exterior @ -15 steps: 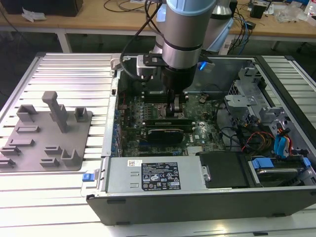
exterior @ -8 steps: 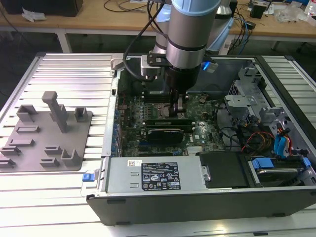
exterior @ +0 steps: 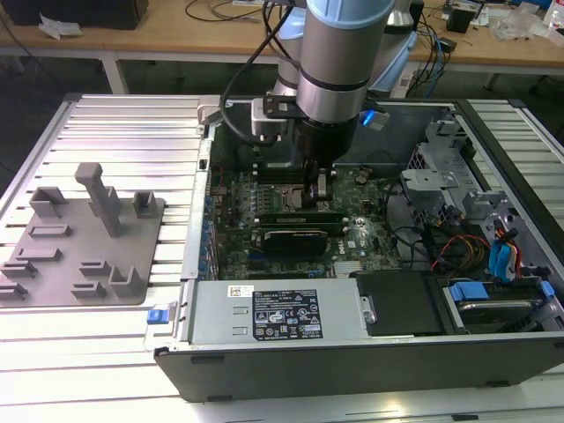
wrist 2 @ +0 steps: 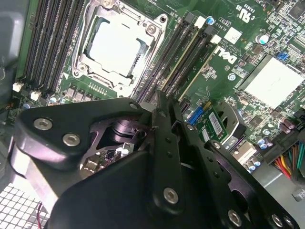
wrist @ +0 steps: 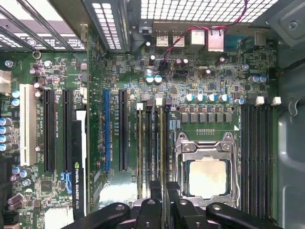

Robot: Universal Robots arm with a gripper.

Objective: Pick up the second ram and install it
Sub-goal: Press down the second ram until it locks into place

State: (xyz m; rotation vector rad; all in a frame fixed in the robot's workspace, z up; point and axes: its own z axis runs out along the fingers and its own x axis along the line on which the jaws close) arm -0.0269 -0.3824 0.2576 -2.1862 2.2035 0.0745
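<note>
Exterior view is showing the arm reaching down into the open computer case (exterior: 352, 352), with the gripper (exterior: 317, 189) hanging low over the motherboard (exterior: 370, 225), just behind the graphics card (exterior: 295, 236) and well apart from the grey fixture plate (exterior: 84, 238) on the exterior view's left. In both wrist views the gripper (wrist 2: 164, 102) (wrist: 163, 188) is sitting over the bank of memory slots beside the processor socket (wrist: 206, 176), and its fingers are drawn nearly together, seemingly pinching the thin top edge of the second ram (wrist: 162, 143) (wrist 2: 181, 59), which is standing on edge along one of those slots. Whether the stick is sitting fully home is not showing from here. To my judgement, seating is the step in hand, and doing it well is meaning keeping the board upright and parallel to the slot walls, pressing straight down rather than at a slant, and spreading the force evenly so both ends are sinking together until the end latches are closing. Any tilt is risking a jam or bent contacts.
</note>
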